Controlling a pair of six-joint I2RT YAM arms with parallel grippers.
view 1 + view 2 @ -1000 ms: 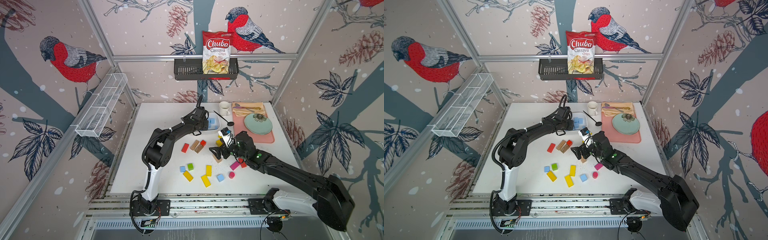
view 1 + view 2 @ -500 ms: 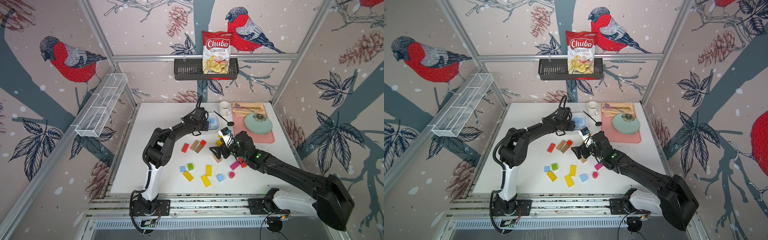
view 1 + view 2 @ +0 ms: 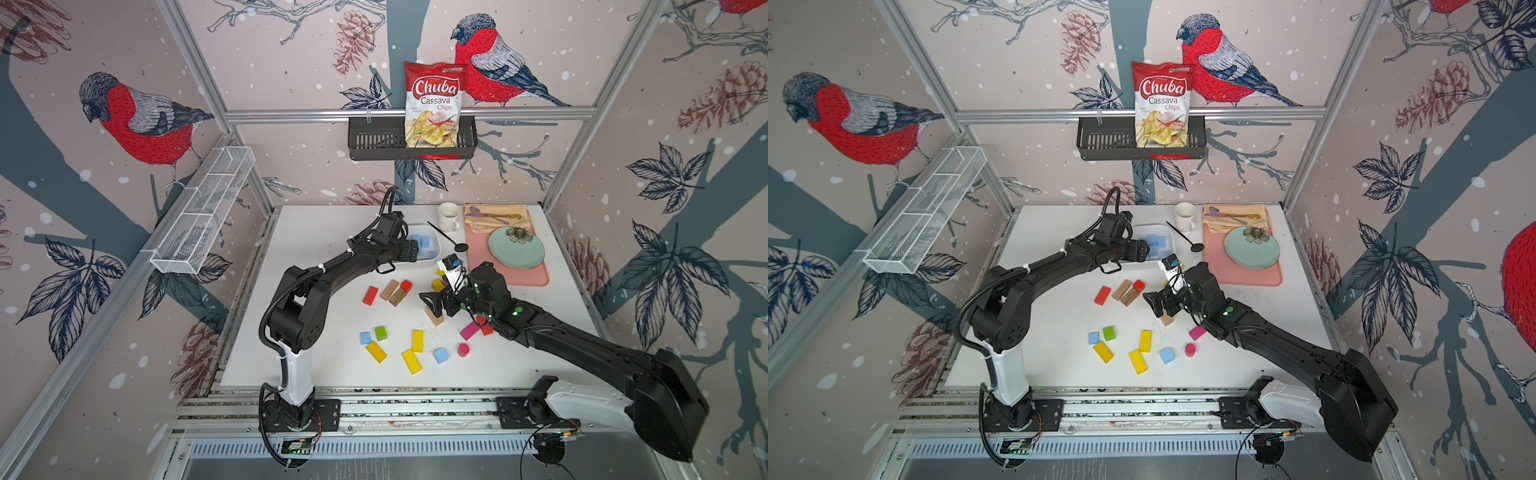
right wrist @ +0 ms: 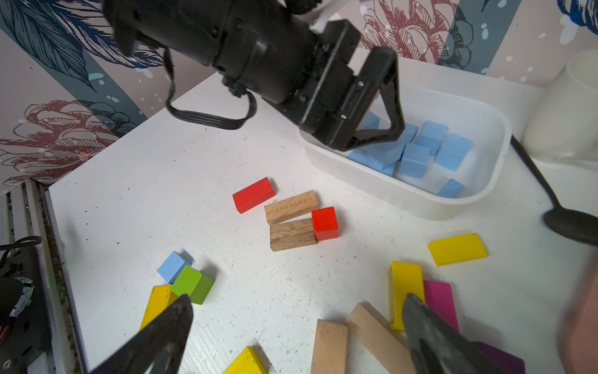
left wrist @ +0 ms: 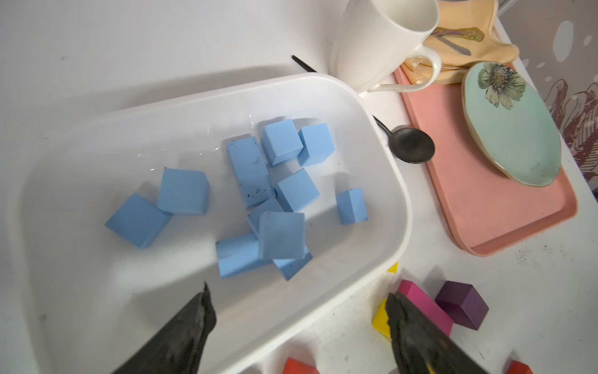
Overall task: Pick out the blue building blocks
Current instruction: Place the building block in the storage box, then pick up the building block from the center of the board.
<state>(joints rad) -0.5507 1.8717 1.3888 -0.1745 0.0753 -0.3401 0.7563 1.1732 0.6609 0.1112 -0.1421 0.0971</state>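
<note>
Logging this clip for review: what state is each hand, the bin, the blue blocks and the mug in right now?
Left hand: open, empty, over the bin.
Right hand: open, empty, above the table.
Bin: partly filled with blue blocks.
Loose blue blocks: two, lying on the table.
Mug: upright.

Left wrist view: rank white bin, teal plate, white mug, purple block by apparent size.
1. white bin
2-3. teal plate and white mug: look alike, and the mug is cut off by the frame edge, so unranked
4. purple block
</note>
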